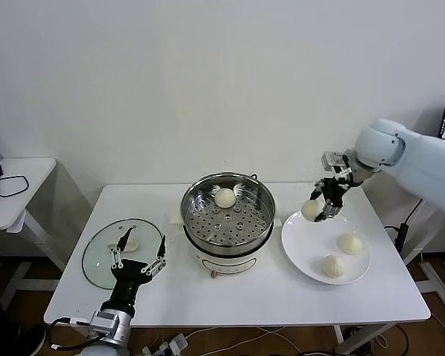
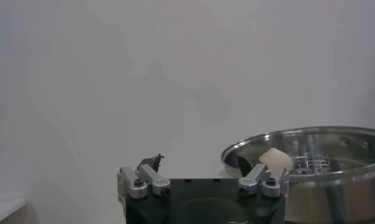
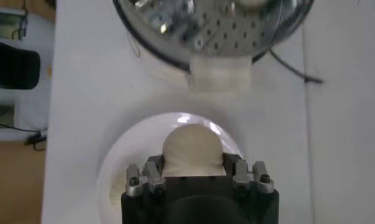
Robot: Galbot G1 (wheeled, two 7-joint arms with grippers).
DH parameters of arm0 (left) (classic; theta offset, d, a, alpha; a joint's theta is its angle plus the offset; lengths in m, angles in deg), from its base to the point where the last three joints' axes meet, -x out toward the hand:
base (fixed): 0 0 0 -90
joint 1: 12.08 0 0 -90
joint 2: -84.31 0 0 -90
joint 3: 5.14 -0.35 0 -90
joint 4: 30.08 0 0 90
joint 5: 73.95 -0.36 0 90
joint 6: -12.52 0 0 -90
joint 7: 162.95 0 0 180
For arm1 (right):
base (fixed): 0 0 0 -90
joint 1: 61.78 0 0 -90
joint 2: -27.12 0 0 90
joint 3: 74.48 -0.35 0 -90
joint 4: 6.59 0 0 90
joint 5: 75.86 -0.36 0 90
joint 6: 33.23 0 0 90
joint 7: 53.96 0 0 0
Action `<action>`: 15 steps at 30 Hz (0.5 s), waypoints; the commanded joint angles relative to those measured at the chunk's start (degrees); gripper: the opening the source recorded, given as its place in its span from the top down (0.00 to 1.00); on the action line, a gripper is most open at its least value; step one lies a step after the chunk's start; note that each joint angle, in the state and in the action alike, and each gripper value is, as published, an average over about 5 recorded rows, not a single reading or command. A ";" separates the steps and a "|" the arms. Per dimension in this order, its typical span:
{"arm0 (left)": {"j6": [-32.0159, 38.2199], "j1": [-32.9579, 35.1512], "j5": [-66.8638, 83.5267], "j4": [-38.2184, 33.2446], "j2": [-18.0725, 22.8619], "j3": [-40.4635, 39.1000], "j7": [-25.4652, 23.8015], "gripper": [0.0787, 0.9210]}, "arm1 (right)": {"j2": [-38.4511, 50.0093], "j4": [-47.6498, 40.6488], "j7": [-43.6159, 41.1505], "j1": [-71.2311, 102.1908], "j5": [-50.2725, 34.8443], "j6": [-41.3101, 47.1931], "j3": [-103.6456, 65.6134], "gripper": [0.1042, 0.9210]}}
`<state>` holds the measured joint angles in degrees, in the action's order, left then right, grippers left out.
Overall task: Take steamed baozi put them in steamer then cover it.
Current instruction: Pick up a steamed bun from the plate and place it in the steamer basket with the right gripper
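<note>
**One bun lifted above the plate, one already in the pot**

We saw the right gripper (image 1: 321,208) clamped on a steamed baozi (image 1: 312,210), a smooth, cream-white, rounded bun, held above the far-left edge of the flat white plate (image 1: 309,256). In the right wrist view the same bun (image 3: 192,149) sat between the dark fingers, its matte dome filling the gap, with the glossy plate (image 3: 114,176) beneath it.

Two more buns lay on the plate: one toward its right side (image 1: 350,243) and one nearer the front (image 1: 333,265), both soft-looking and round, apart from each other.

The steamer (image 1: 228,222), a round pot of shiny stainless steel on a white base, stood at the middle of the white table (image 1: 282,304), just left of the plate. Its perforated steel tray (image 1: 222,226) was dotted with regular holes, and a fourth bun (image 1: 225,197) rested on the tray near the far wall. From the left wrist view we made out that bun (image 2: 275,159) behind the polished rim (image 2: 309,176).

The left gripper (image 1: 139,256) hung with its fingers spread wide and empty over the right side of the round glass lid (image 1: 100,259), which lay flat on the table left of the steamer.
</note>
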<state>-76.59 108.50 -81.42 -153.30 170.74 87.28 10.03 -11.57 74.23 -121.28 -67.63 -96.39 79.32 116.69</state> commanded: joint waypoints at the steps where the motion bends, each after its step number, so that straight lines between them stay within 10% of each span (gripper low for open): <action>1: 0.00 0.01 0.31 -0.65 -0.28 0.53 -0.14 0.12 | -6.77 9.08 2.56 -14.50 -14.33 9.74 9.92 0.32; 15: -0.08 -0.19 0.77 -0.07 -0.26 2.72 -0.49 0.12 | -31.74 -6.49 9.04 0.13 -10.29 14.05 0.23 0.32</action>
<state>-76.66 108.30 -80.69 -153.36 170.53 89.37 9.58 -28.65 74.63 -115.10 -71.55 -105.86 89.79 119.07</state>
